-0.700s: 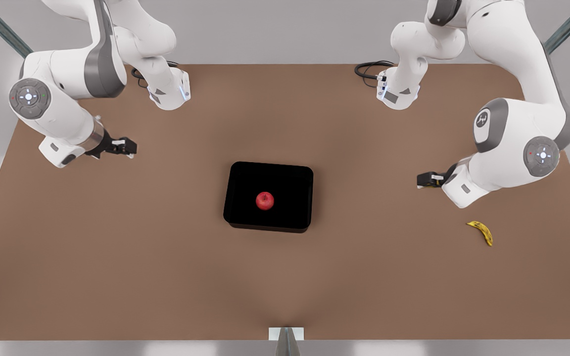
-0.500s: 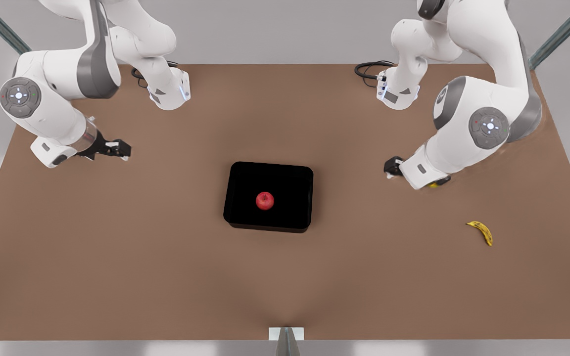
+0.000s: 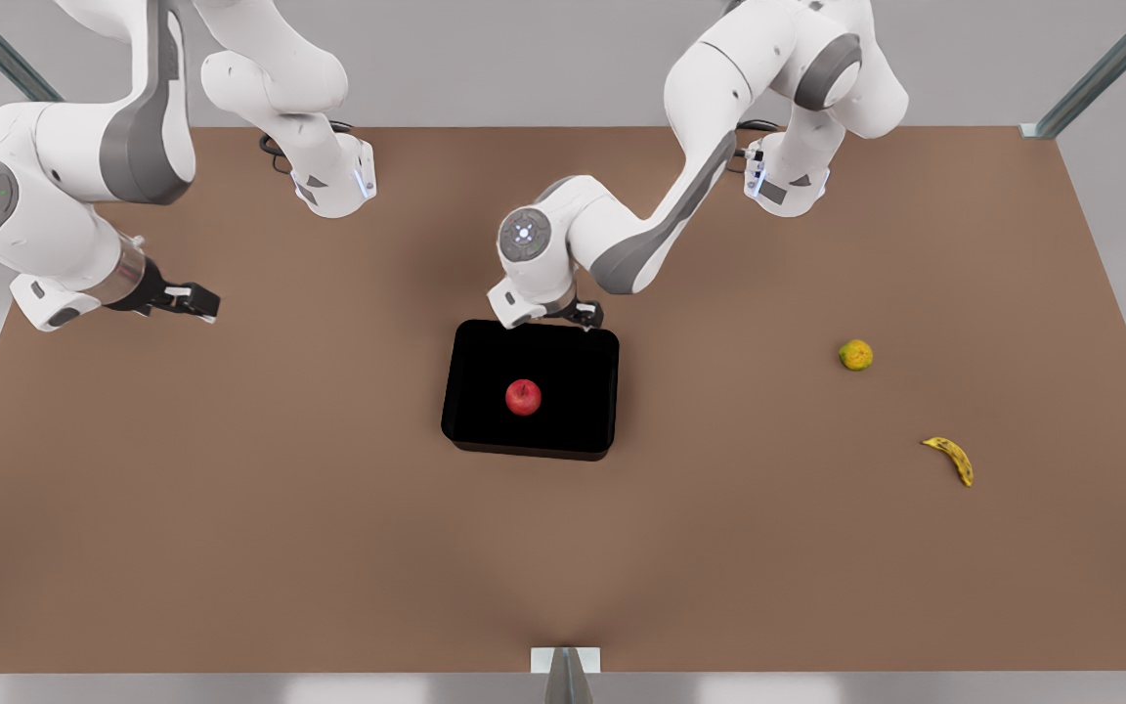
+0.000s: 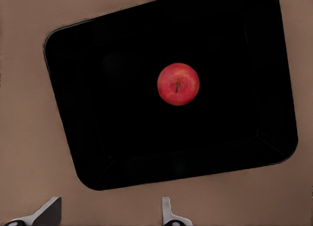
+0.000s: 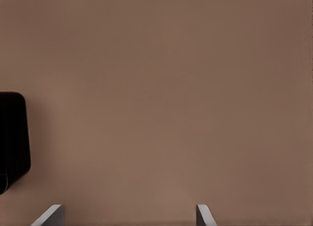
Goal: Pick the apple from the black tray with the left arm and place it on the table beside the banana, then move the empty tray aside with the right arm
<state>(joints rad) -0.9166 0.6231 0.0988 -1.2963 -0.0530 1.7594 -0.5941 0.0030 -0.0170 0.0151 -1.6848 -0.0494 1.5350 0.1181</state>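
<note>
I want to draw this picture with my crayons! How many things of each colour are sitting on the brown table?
Red: 1, the apple
Black: 1, the black tray under the apple
Yellow: 1, the banana
Yellow-green: 1, the round fruit
Total: 4 things on the table
</note>
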